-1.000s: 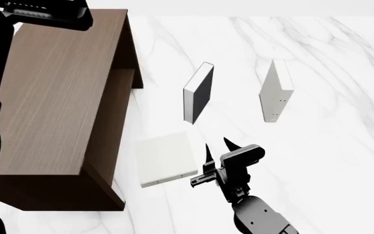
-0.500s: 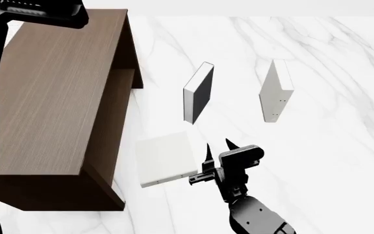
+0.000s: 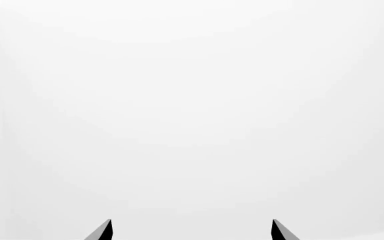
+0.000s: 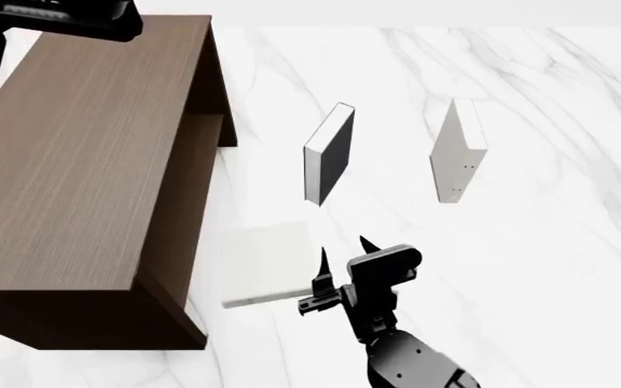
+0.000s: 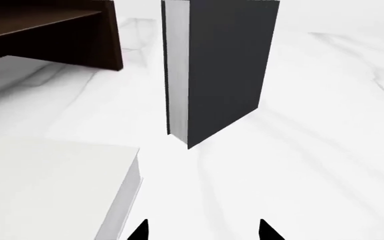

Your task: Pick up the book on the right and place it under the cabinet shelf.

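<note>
Three books share the white marble surface [image 4: 548,242] with the cabinet shelf [image 4: 84,162], which takes up the surface's left side with its dark wood-grain top facing the head camera.

The book [image 4: 459,149], pale grey with tiny dark dots near its lower edge, stands upright toward the far right of the group, well apart from the cabinet shelf and from both grippers. Nothing touches it.

The black-covered book [image 4: 330,153] stands upright between it and the cabinet shelf, its white page edges turned toward the near left. The other pale book [image 4: 271,265] lies flat nearer the front edge, just beside the cabinet shelf's open side.

The right gripper [image 4: 344,247] pushes against the flat pale book's right edge, jaws spread and holding nothing. Its wrist view shows the black-covered book [image 5: 222,70] straight ahead of the fingertips, the flat pale book [image 5: 52,190] to one side, and the cabinet shelf [image 5: 45,35] behind.

The left gripper [image 3: 190,230] shows only two dark fingertips set well apart, empty, against plain white.
</note>
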You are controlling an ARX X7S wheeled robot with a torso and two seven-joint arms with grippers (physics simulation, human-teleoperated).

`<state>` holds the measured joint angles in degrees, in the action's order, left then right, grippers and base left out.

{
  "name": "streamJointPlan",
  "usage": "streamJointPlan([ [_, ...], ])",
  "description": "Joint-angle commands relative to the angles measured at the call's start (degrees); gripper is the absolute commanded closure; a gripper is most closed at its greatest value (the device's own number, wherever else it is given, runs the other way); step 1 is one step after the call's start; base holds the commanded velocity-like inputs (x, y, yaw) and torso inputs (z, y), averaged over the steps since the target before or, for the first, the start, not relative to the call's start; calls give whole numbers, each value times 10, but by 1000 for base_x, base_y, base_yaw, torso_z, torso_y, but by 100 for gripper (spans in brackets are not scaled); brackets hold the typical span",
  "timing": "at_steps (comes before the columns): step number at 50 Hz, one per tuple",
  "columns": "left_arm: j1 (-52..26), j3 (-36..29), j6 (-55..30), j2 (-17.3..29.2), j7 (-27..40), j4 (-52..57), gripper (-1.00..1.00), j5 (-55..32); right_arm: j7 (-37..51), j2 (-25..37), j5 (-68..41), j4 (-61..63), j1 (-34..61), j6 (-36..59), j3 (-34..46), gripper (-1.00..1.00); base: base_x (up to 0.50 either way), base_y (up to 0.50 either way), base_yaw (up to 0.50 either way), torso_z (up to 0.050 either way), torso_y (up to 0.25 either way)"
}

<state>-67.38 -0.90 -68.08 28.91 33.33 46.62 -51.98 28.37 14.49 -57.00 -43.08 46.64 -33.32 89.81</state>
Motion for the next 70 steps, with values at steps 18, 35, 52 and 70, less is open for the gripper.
streamJointPlan([
  [18,10,5,12,12,7,2,-100,-12,-35,-48,-1,-22,-28,51,76,-100,0,0,0,-1,-4],
  [35,5,14,6,20,16,5,-100,-28,-33,-78,6,-37,-27,71,79,-100,1,2,6,-2,-5],
  [52,4,20,5,27,23,7,-100,-40,-47,-95,11,-49,-23,78,77,-100,1,3,7,-1,-4],
  [70,1,15,11,32,23,3,-100,-41,-58,-118,19,-55,-12,94,79,-100,1,2,5,-2,-5],
])
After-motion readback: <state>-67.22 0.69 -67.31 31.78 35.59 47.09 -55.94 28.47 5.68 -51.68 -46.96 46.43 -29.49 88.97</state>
